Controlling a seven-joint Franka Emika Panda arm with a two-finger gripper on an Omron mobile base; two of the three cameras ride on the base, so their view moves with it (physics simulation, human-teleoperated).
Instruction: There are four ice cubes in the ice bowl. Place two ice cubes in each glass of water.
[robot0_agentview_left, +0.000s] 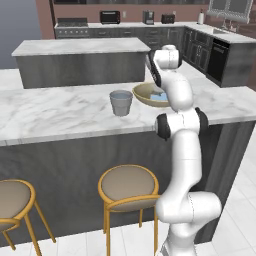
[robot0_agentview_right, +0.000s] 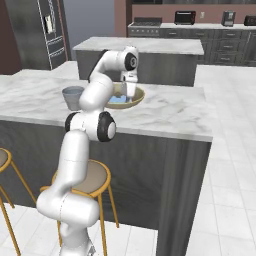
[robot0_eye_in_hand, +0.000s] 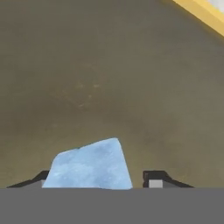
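White arm reaches down into the wide shallow olive-tan round ice bowl (robot0_agentview_left: 145, 93) on the white marble bench (robot0_agentview_left: 60, 107), jaws (robot0_eye_in_hand: 94, 183) low inside it. In hand view a pale light-blue translucent ice cube (robot0_eye_in_hand: 89, 165) sits on the bowl floor between the two dark finger tips (robot0_eye_in_hand: 154, 178), left tip mostly hidden behind the cube, right tip apart from it with a clear gap. Jaws partly open, straddling the cube, nothing held yet as far as I can tell. More pale blue ice shows in the bowl in right base view, count unclear. One small translucent grey-blue tapered tumbler (robot0_agentview_left: 121, 102) stands on the bench just beside the bowl, on its left in left base view.

Step in hand, by my read: closing on a cube. To do it well: centre the cube between the tips since it sits off toward the left one, squeeze on flat faces, keep tips low near bowl floor, close slowly so the slick cube does not squirt out, then lift straight up clear of the yellow rim
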